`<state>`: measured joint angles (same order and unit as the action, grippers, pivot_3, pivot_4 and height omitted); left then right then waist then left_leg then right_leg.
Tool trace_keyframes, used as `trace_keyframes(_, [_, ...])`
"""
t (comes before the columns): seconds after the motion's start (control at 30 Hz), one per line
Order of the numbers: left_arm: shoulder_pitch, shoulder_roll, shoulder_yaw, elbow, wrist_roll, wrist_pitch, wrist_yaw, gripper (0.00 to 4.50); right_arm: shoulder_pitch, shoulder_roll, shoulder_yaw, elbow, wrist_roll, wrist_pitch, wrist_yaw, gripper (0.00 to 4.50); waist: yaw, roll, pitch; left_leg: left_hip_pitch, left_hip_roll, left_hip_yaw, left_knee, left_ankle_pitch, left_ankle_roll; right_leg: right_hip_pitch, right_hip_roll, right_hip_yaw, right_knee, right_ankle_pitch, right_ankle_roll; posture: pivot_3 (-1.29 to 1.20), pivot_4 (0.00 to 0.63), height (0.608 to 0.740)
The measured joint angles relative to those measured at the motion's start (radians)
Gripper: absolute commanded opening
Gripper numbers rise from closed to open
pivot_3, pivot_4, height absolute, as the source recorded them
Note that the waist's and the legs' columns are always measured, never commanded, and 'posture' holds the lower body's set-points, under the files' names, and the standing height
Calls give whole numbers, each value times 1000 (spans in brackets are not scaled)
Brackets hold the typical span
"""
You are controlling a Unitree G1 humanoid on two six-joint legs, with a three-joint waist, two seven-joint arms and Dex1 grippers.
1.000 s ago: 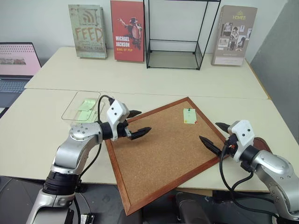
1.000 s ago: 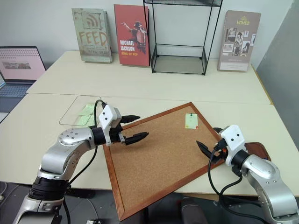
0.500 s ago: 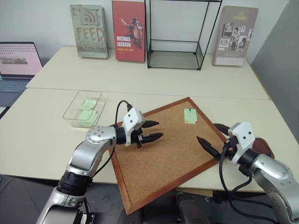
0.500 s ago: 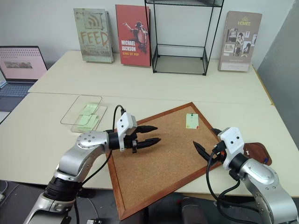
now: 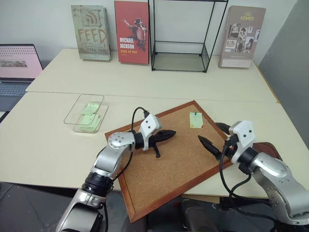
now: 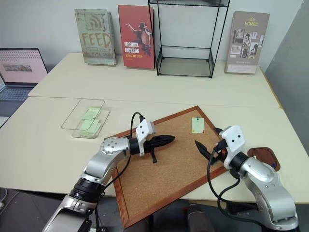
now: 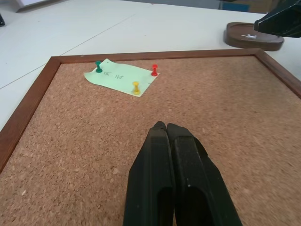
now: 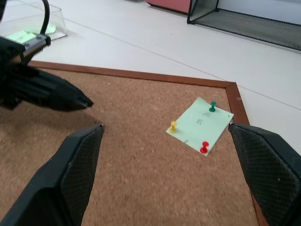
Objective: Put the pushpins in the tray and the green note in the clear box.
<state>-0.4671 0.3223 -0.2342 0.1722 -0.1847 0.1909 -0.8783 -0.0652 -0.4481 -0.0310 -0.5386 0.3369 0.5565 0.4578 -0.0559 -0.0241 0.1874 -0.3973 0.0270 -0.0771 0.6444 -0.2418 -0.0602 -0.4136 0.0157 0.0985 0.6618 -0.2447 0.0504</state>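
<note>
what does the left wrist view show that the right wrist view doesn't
Left wrist view, not right wrist: the dark wooden tray past the corkboard's corner.
Right wrist view, not left wrist: the clear box and the wire case's base.
Both: the corkboard, the green note pinned by three pushpins, the shut left claw and the open right claw.

Corkboard [image 5: 169,159] lying angled on the table [image 5: 48,140], three books [image 5: 131,32] standing behind, laptop [image 5: 17,65] sitting open

Bright, even light; soft shadows; sharp.
</note>
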Motion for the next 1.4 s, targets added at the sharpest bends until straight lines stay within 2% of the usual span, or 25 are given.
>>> trace_keyframes(0.2, [7,-13,-22,75,47,-60,3,54,-133,34,51,170,-51,-24,-17,4500,-1,0,0,0,0,0,0,0,0,0,0,0,0,0,0,0,150,740])
trace_keyframes(0.4, [13,-14,-34,75,67,-92,-6,54,-405,81,78,497,-121,-58,-33,4500,-2,1,-1,1,0,0,-1,0,0,1,0,0,1,0,0,0,150,740])
trace_keyframes(0.6, [23,-14,-35,60,71,-95,-6,54,-510,112,96,736,-168,-121,-25,4500,-1,1,-1,1,0,0,-2,0,0,1,0,0,0,0,0,0,150,740])
trace_keyframes(0.7, [28,-10,-34,54,74,-93,-4,0,-548,122,98,840,-197,-164,-24,4047,-2,2,-1,1,0,0,-1,0,0,1,0,0,0,0,0,0,150,740])
trace_keyframes(0.83, [39,-10,-34,38,77,-90,0,0,-572,125,98,922,-227,-216,-25,3217,-2,2,-1,1,0,0,-1,0,0,1,0,0,1,0,0,0,150,740])
trace_keyframes(1.03, [44,-9,-34,30,78,-87,3,0,-573,129,103,978,-252,-257,-21,1769,-2,2,-1,1,0,0,-1,0,0,1,0,0,1,0,0,0,150,740])
trace_keyframes(1.23, [44,-9,-34,29,81,-86,3,0,-575,135,107,999,-275,-285,-19,516,-2,2,-1,1,0,0,-1,0,0,1,0,0,1,0,0,0,150,740])
trace_keyframes(1.33, [45,-9,-34,28,81,-86,3,0,-575,141,111,999,-278,-289,-15,32,-2,2,-1,1,0,0,-1,0,0,1,0,0,1,0,0,0,150,740])
trace_keyframes(1.4, [45,-9,-34,28,82,-86,3,0,-575,142,111,999,-280,-293,-14,32,-3,2,-1,1,0,0,-1,0,0,1,0,0,1,0,0,0,150,740])
